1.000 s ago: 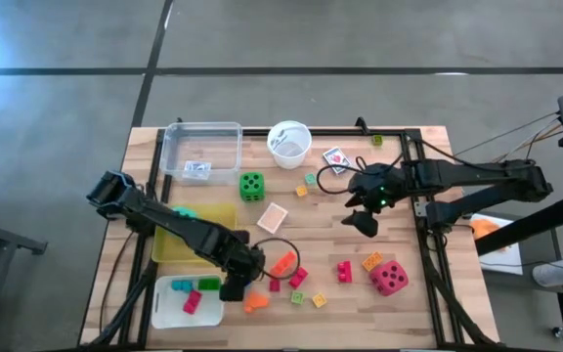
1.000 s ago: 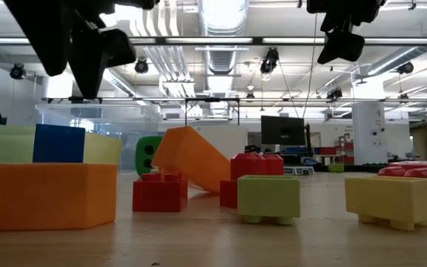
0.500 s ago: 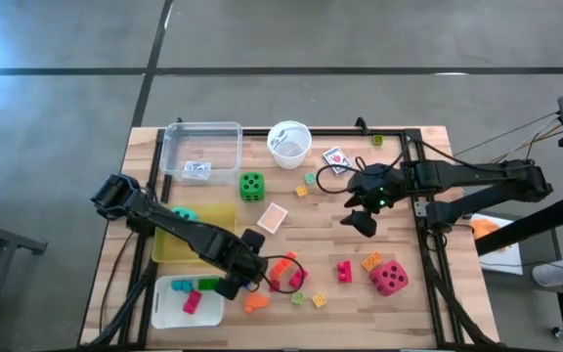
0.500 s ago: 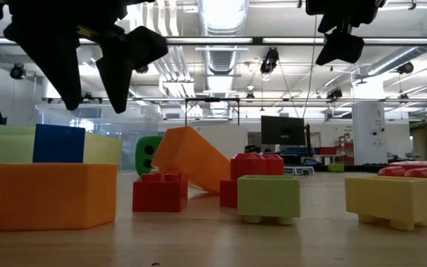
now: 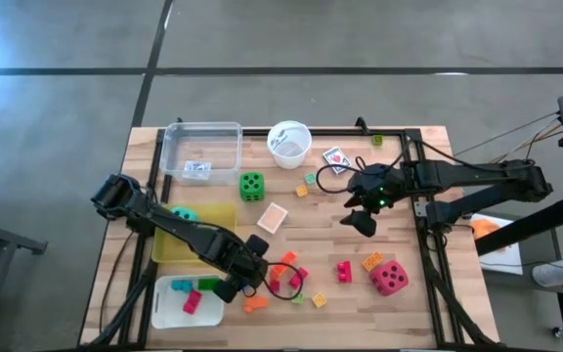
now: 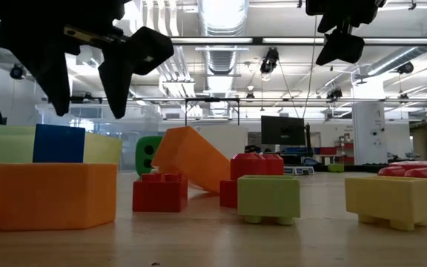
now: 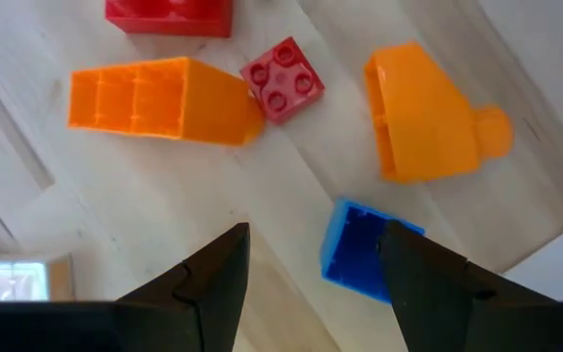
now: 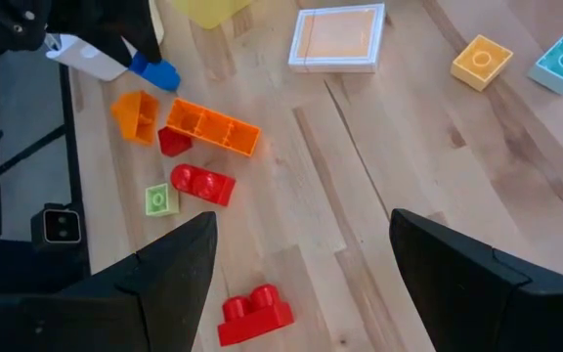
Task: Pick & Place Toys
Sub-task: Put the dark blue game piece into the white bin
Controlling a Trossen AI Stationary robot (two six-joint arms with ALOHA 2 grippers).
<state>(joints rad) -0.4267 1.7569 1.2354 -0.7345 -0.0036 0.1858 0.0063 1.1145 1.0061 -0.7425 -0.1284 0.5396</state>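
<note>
We see the left tool (image 7: pixel 306 284) hovering low over the front of the counter (image 5: pixel 360 303), its fingers spread and holding nothing. Just beneath it lie a blue block (image 7: pixel 365 252), a long orange block (image 7: pixel 159 98), a small red block (image 7: pixel 282 79) touching that orange block's end, and an orange wedge-shaped block (image 7: pixel 423 117), all near the white tray (image 5: pixel 169 308). The right tool (image 8: pixel 301 284) hangs above the middle of the counter, fingers spread and empty, above bare wood between the pink card pack (image 8: pixel 337 37) and a red block (image 8: pixel 254 315). The red die (image 5: pixel 390 278) sits toward the front right, the green die (image 5: pixel 251 185) beside the clear tray (image 5: pixel 174 147).
</note>
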